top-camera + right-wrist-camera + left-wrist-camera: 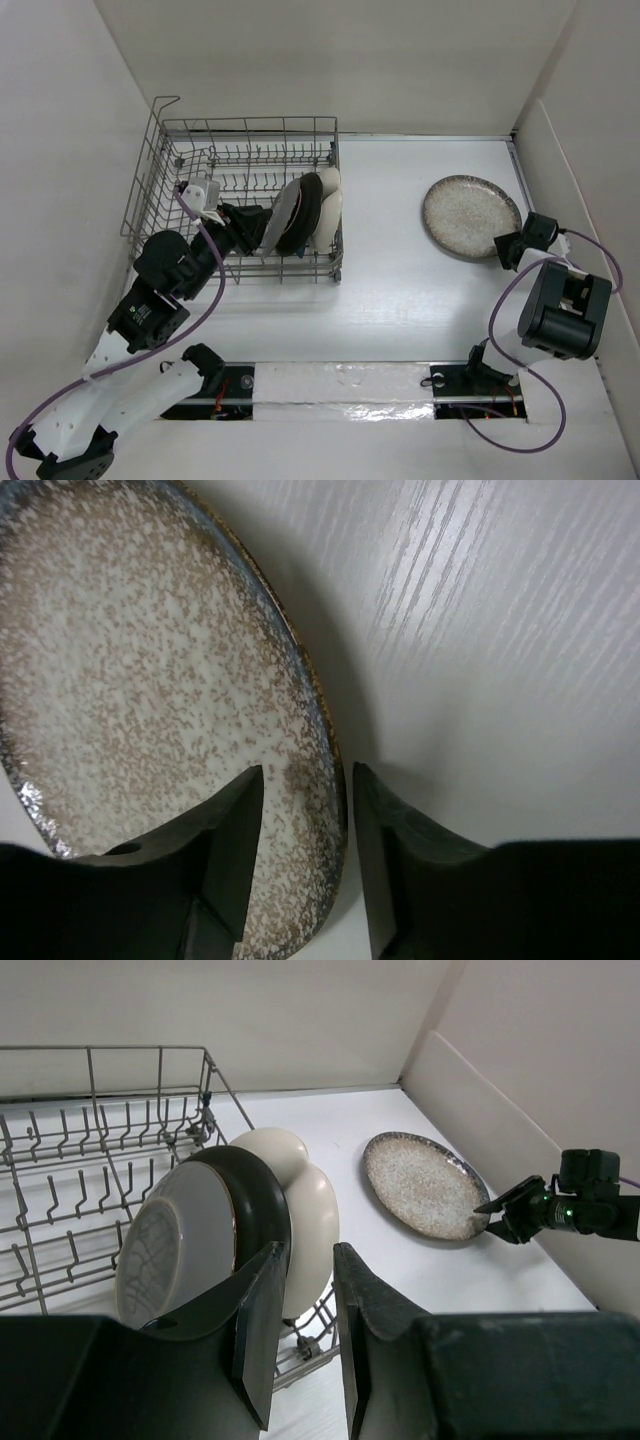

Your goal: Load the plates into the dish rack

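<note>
1. While both arm bases sit at the near edge of the worktop, the left arm reaches toward the far-left corner. The right arm stands by the right edge.
2. Left gripper: positioned over the near-right part of the dish rack. Jaws slightly parted, nothing held between them. One finger lies just beside the rim of the dark dish.
3. Right gripper: close to the right edge. Jaws apart, straddling the rim of the speckled plate. A gap shows on both sides of the rim, so the plate is not clamped.
4. Speckled plate: lying flat on the right half of the worktop, toward the far-right corner, well apart from the rack.
5. Rack contents: four dishes stand on edge at the rack's right end, packed closely. In order these are the grey patterned plate, the dark dish, a cream plate, and a second cream plate farther back.
6. Dish rack: occupies the far-left quarter of the worktop. Its raised wire handle stands at the far-left corner.
</note>
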Action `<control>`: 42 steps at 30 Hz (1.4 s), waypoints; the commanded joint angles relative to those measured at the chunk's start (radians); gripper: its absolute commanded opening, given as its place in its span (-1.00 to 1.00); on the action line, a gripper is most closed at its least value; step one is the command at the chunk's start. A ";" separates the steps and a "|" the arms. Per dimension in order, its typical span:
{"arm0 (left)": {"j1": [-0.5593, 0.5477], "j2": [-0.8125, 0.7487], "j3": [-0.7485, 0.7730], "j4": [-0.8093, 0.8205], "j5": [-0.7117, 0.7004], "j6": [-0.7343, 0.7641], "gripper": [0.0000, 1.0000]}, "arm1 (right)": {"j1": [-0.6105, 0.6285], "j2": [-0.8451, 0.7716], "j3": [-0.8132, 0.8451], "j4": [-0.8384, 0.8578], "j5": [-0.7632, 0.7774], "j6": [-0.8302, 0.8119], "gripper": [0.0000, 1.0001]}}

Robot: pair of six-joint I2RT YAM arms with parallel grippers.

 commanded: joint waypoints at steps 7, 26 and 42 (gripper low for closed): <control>0.004 -0.037 -0.001 0.047 -0.014 0.012 -0.48 | 0.026 0.065 0.113 -0.123 -0.013 -0.108 -0.46; 0.004 -0.022 -0.007 0.053 0.007 0.006 -0.44 | 0.222 0.048 -0.031 -0.009 -0.226 -0.341 -0.94; 0.004 0.019 -0.010 0.055 0.015 0.003 -0.44 | 0.162 0.198 0.020 0.114 -0.367 -0.310 0.28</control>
